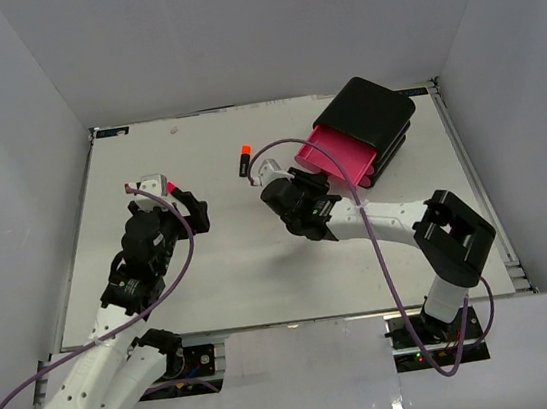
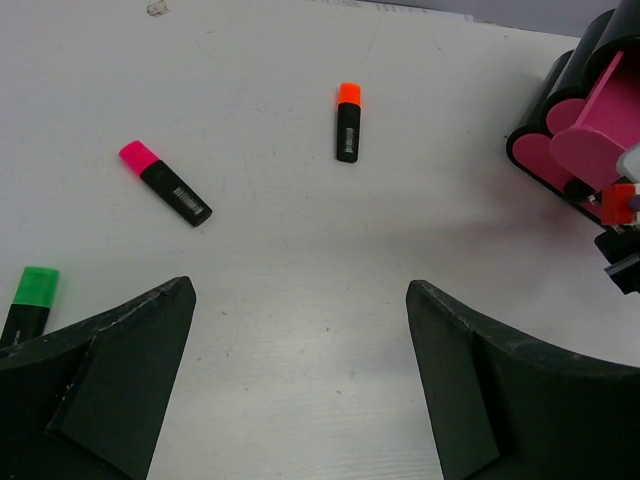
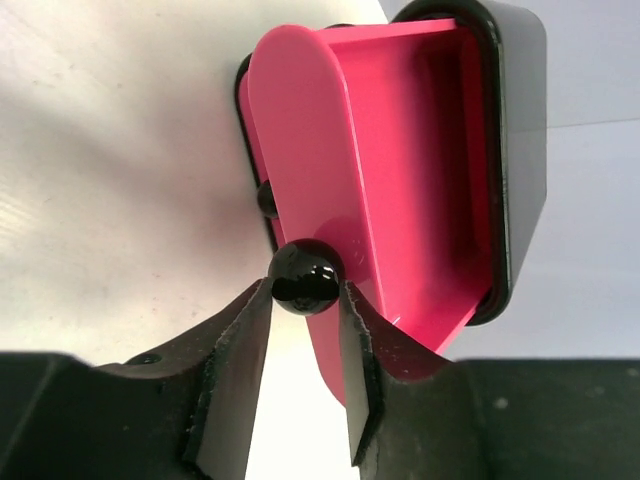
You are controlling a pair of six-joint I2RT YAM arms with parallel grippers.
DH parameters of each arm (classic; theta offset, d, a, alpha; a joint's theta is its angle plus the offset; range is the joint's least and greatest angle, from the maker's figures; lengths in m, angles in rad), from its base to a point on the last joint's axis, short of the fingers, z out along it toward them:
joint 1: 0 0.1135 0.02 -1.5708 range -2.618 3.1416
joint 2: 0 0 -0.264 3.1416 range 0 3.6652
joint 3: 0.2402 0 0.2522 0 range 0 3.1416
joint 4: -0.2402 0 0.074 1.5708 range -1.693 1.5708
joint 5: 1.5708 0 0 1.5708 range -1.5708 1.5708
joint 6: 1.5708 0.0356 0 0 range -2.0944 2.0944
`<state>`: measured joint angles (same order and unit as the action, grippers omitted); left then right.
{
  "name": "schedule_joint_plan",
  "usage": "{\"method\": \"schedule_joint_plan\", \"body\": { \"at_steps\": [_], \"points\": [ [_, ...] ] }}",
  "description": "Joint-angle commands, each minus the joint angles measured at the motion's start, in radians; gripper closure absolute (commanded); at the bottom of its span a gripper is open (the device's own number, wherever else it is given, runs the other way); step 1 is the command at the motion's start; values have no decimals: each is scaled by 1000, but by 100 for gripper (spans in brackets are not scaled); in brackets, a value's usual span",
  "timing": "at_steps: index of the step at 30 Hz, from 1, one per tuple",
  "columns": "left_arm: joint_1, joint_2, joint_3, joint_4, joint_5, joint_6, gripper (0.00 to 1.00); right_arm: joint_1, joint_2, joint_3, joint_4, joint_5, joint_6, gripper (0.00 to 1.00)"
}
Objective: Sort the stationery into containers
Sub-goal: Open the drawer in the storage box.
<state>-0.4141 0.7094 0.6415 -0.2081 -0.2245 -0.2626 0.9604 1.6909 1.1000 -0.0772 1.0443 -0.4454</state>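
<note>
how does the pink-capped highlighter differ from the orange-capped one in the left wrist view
Cap colour: the pink-capped highlighter has a pink cap, the orange-capped highlighter an orange one.
Pose: the pink-capped one lies slanted in that view, the orange-capped one almost straight up the picture.
Label: a white barcode shows on the pink-capped one, and one on the orange-capped one too.
Shared: both stubby, black-bodied, flat on the table.
</note>
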Motion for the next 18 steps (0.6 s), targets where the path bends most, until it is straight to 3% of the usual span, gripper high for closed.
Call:
{"method": "schedule_joint_plan", "body": {
  "at_steps": [1, 4, 9, 15, 18],
  "points": [
    [5, -13, -8, 15, 4, 3, 2, 12, -16, 28, -67, -7, 89, 60],
    [5, -10, -9, 13, 1, 3, 2, 14, -25, 31, -79, -7, 103, 53],
    [5, 1, -8, 13, 2, 3, 2, 18, -69, 55, -98, -39, 117, 31],
    [5, 24, -9, 7, -19, -1, 2, 57, -192, 86, -125, -102, 161, 18],
    [5, 42, -3, -8, -53, -10, 2, 60, -311, 77, -127, -226, 215, 12]
  ]
}}
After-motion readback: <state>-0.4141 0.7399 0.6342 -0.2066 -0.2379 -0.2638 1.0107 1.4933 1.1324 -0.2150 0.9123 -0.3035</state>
